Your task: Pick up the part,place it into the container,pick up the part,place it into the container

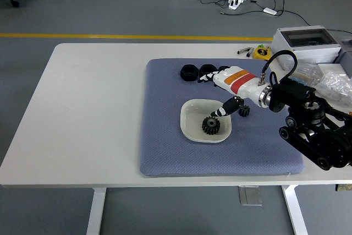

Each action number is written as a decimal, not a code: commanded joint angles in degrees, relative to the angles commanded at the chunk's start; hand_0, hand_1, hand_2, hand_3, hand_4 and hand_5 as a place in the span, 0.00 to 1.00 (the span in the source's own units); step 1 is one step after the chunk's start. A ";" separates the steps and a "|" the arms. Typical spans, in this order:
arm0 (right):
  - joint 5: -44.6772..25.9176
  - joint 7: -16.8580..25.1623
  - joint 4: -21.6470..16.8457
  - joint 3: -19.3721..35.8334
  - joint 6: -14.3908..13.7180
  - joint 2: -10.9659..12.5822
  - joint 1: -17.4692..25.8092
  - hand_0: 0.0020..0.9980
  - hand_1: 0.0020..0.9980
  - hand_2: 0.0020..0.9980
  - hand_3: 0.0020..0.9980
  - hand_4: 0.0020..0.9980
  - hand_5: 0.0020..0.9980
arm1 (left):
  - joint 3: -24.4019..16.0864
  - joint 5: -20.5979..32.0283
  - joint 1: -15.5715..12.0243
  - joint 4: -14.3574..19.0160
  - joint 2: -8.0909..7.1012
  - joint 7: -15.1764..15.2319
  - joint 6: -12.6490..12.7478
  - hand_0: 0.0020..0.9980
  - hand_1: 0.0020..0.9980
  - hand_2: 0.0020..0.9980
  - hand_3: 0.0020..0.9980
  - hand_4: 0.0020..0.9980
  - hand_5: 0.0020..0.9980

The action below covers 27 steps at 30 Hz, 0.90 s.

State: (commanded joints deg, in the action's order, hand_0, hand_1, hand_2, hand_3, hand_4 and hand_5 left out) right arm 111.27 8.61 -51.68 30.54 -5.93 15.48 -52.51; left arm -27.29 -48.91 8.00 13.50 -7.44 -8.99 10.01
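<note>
One high head view looks forward and down over the table [88, 108].

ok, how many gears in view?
2. One gear lies in the white dish. A smaller gear sits on the mat just right of it, partly behind the right hand; more may be hidden.

A black gear [210, 125] lay in the white bowl [190, 129] on the blue mat [165, 136]. The right hand [228, 83] hovered just above the bowl's far rim, fingers seemingly loose, beside black parts [190, 72].
</note>
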 joint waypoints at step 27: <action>-10.82 2.32 19.41 -5.73 -0.21 -2.45 0.29 0.43 0.56 0.61 0.56 0.91 0.23 | -0.66 -1.06 -0.17 0.10 0.40 -0.34 -0.26 0.71 0.71 0.75 0.65 0.69 0.66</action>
State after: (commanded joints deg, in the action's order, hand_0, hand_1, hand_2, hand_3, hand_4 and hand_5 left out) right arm 100.45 10.93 -32.27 24.81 -6.14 13.03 -52.22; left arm -27.95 -49.97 7.83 13.60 -7.04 -9.33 9.75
